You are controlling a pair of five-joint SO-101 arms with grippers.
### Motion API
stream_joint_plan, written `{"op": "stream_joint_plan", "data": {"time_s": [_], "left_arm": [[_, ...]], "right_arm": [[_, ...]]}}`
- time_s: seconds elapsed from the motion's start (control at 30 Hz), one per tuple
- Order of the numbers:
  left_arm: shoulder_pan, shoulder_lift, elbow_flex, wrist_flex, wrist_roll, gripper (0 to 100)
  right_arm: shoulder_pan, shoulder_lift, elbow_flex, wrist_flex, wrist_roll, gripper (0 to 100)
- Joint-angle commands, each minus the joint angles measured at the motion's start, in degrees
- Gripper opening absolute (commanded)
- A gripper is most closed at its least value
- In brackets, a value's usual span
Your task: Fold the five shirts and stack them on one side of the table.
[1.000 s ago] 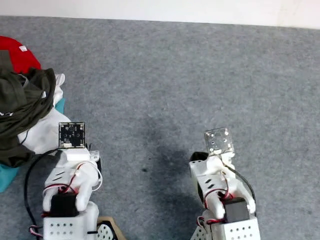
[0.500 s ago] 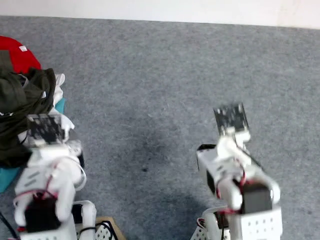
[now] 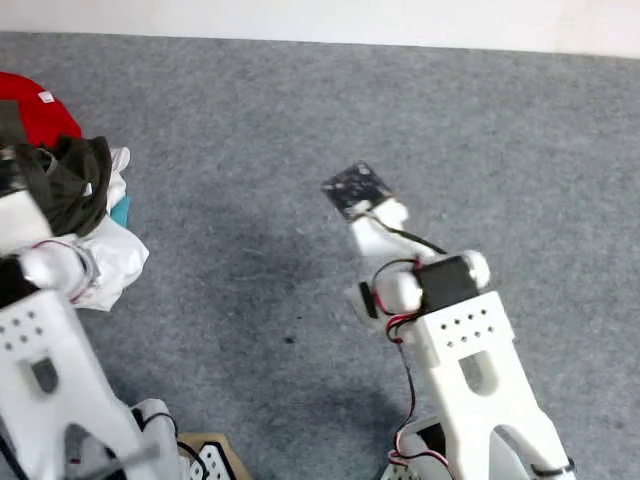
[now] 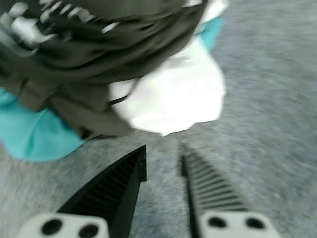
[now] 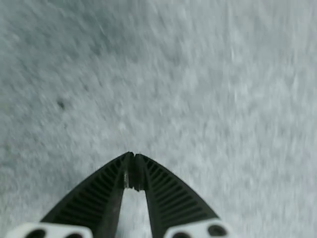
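High view: the counter (image 3: 300,110), a grey felt-like surface, carries the shirt pile (image 3: 70,200) at its left edge, crumpled and unfolded. Within the pile, the red shirt (image 3: 35,110) lies at the far end, the dark olive shirt (image 3: 75,180) is draped over the top, and the white shirt (image 3: 112,258) protrudes toward the middle of the counter. A strip of the teal shirt (image 3: 121,211) shows between the dark olive and white fabric. The left arm (image 3: 40,350) stands against the pile, with its wrist section overlapping the white shirt. The right arm (image 3: 465,340) extends over bare counter near the middle, well apart from the pile. Left wrist view: the left gripper (image 4: 163,158) is slightly open, with a narrow gap between its two ribbed fingers and nothing held in that gap. Its tips sit over bare counter just beside the pile's edge. The white shirt lies directly ahead of the tips, the dark olive shirt lies beyond and over it, and teal fabric emerges from under the dark olive shirt to one side. Right wrist view: the right gripper (image 5: 132,161) is fully closed, tips touching, with nothing held. Grey counter lies below it, marked by a small dark speck (image 5: 60,104).
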Motion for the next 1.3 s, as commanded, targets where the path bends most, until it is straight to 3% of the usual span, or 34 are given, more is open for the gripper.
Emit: {"op": "stream_joint_plan", "data": {"time_s": [0.0,0.17,0.23,0.33,0.4,0.53,0.77,1.27], "left_arm": [[-6.9,4.8,-2.8,-1.0,-0.1,29],[-14.6,5.4,-2.6,-1.1,-0.1,30],[-18.4,5.8,-2.4,-2.5,-0.2,30],[-24.0,5.8,1.5,-10.0,-0.1,30],[-25.6,5.9,5.4,-16.1,-0.1,30],[-25.6,5.9,11.0,-21.8,-0.1,29],[-24.6,6.5,12.1,-28.0,0.0,17],[-23.5,29.3,-1.2,-28.5,0.9,17]], "right_arm": [[-4.1,0.5,1.1,-6.3,0.8,1.7],[-7.7,0.5,7.9,-15.3,-0.4,1.9],[-8.1,0.5,10.6,-18.3,-1.2,6.7],[-8.1,0.6,13.0,-20.3,-1.2,16.6],[-8.1,0.6,13.9,-22.2,-1.2,16.2],[-8.1,0.6,17.3,-27.2,-1.3,11.8],[-8.1,0.6,18.6,-28.5,-1.3,11.5],[-8.0,0.6,19.9,-29.2,-1.4,11.5]]}}
